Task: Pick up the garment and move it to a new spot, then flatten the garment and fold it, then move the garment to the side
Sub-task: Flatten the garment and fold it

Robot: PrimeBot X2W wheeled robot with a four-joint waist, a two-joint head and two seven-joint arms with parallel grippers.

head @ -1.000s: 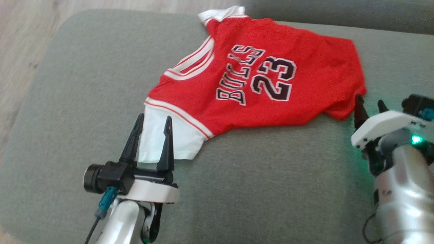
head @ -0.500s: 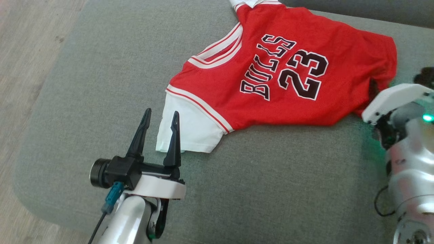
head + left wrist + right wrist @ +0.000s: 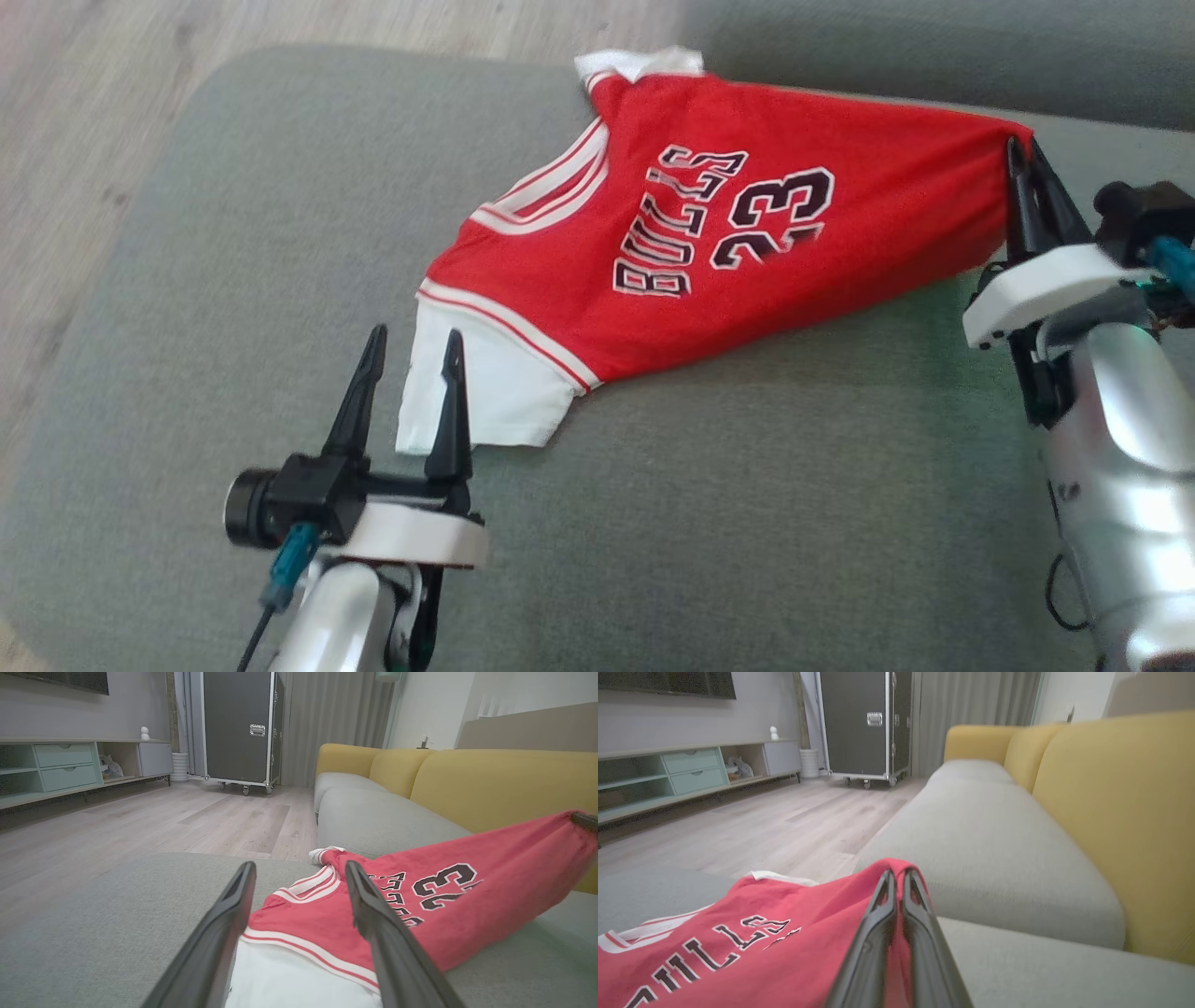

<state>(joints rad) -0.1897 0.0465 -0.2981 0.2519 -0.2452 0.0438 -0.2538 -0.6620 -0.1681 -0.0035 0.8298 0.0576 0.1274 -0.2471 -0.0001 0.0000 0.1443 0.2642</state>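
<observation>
Moved since a second ago: right gripper [image 3: 1022,154], now pinched shut on a hem corner of the garment [image 3: 747,233] and raising it off the grey cushion [image 3: 747,523]. Long axis runs from that grip down to the white sleeve [image 3: 495,401]. Left gripper [image 3: 415,334]: wide open, empty, poised at the sleeve.

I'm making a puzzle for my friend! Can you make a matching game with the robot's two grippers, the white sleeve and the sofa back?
Things:
1. left gripper
2. right gripper
3. white sleeve
4. sofa backrest

Matches:
A. yellow
B. shut on the red jersey's corner
C. open
D. lying on the grey cushion

Pairs: 1-C, 2-B, 3-D, 4-A
</observation>
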